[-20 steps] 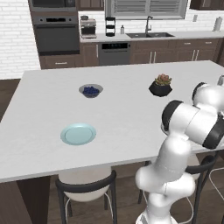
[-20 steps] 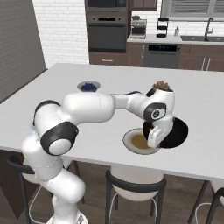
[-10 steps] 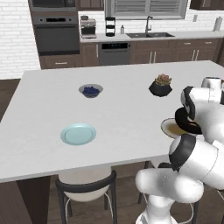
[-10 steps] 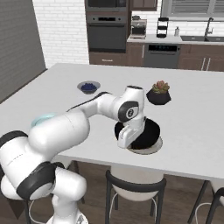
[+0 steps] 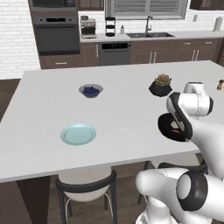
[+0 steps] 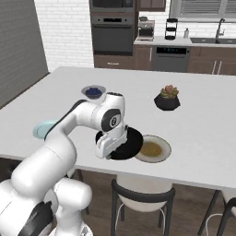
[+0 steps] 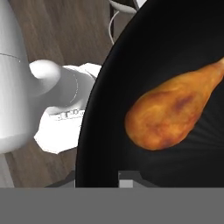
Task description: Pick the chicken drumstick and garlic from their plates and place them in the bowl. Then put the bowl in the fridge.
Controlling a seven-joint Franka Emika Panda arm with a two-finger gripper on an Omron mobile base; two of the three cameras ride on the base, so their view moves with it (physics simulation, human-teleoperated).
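We have the hand (image 6: 110, 150) on the near rim of the round, shallow black bowl (image 6: 131, 140), lower centre of the right base frame, above the front edge of the white counter (image 6: 203, 120). The hand frame looks straight into the bowl: the orange-brown cooked chicken drumstick (image 7: 175, 109) lies inside, fat end toward centre of frame, bone tip pointing upper right. The bowl's rim sits between the finger tips, so we judge the hand to be holding the bowl; how wide it stands, we cannot tell.

Why this layout: the bowl is held up in the air and only hides part of the grey-rimmed plate with olive-brown centre (image 6: 154, 148) just to its right, having been carried across from that plate's other side. That plate reads bare now, so we judge it the drumstick's source. The plain light-blue plate (image 5: 78, 134) lies well apart, left of centre in the left base frame, also bare as far as we can see. No off-white garlic bulb is visible in the part of the bowl we see; the rest is hidden.

Counts:
- plates: 2
- black bowl: 1
- drumstick: 1
- small grey bowl of blue berries (image 5: 91, 90): 1
- faceted black pot with plant (image 5: 160, 86): 1
- dark-framed stools (image 6: 143, 200) at the counter's front: at least 2
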